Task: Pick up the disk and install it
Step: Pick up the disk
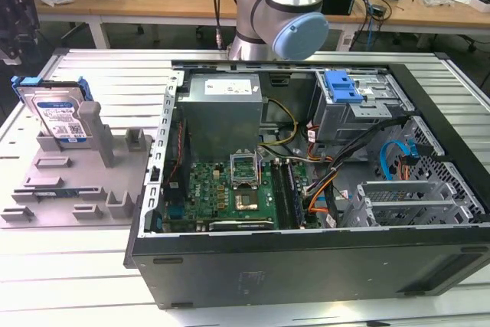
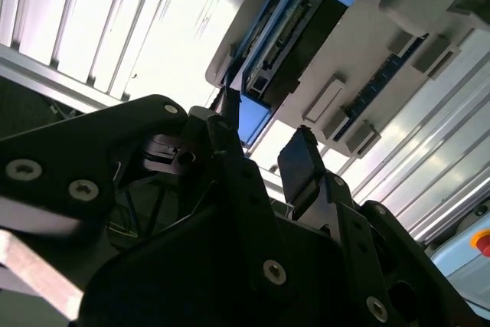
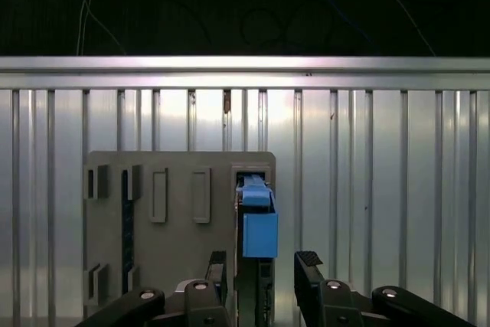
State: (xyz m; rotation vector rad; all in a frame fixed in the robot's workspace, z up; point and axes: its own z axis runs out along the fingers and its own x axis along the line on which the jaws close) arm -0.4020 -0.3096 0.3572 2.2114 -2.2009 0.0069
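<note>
Ribbed metal table point(image 1: 92, 67) — disk point(image 1: 60, 119) propped in grey holder point(image 1: 76, 189), fingers point(image 3: 308, 267) apart, holding nothing.

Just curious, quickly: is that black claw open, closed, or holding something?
Gripper: open, holding nothing; the silver metal disk in its blue plastic caddy sits in its grey stand.

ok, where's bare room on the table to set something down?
Bare slatted aluminium table in front of the grey plastic fixture tray, at the exterior view's lower left, and a strip behind it. Crowded: the tray's posts, the blue-framed silver disk standing in it, and the open black computer case.
</note>
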